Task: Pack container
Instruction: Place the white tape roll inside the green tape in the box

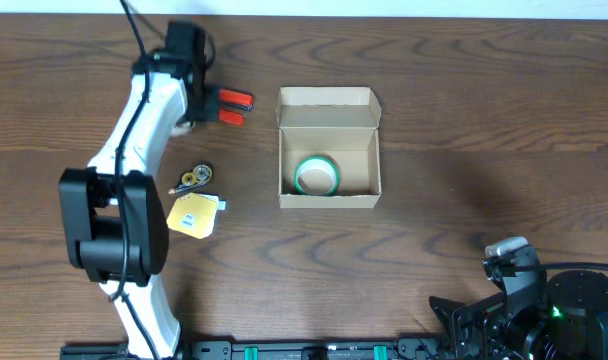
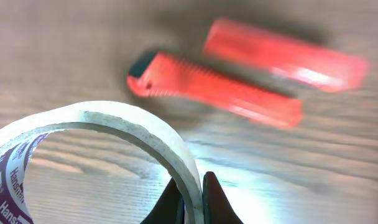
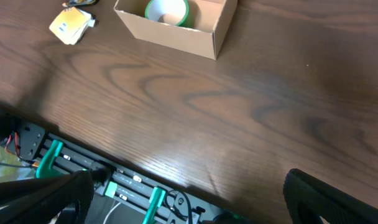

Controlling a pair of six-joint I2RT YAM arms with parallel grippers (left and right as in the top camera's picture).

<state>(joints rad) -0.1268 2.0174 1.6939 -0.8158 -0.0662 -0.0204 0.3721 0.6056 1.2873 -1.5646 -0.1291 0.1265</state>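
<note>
Two arms work at a dark wooden surface (image 1: 464,120) in the overhead view. The left arm (image 1: 134,130) reaches to the far left, its end just beside a red utility knife and a red stapler lying side by side. The container (image 1: 329,128) sits to the right of them, near the middle of the surface, open, with its flap lid raised at the far edge. A green-rimmed tape roll (image 1: 316,175) lies flat in its near left part. Left of the container and well apart from it lie a small brass-coloured round thing (image 1: 195,178) and, nearer, a yellow packet (image 1: 193,215). The right arm (image 1: 529,290) is folded at the near right corner, well apart from the container.

In the left wrist view, the left gripper (image 2: 194,196) has its jaws closed on the wall of a white tape roll (image 2: 114,121) with purple print inside its core. The knife and the stapler lie blurred on the surface beyond it.

In the right wrist view, the right gripper (image 3: 189,186) is high above the surface with its jaws spread wide. The open container shows at the far edge, with the green roll inside it and the yellow packet to its left.
</note>
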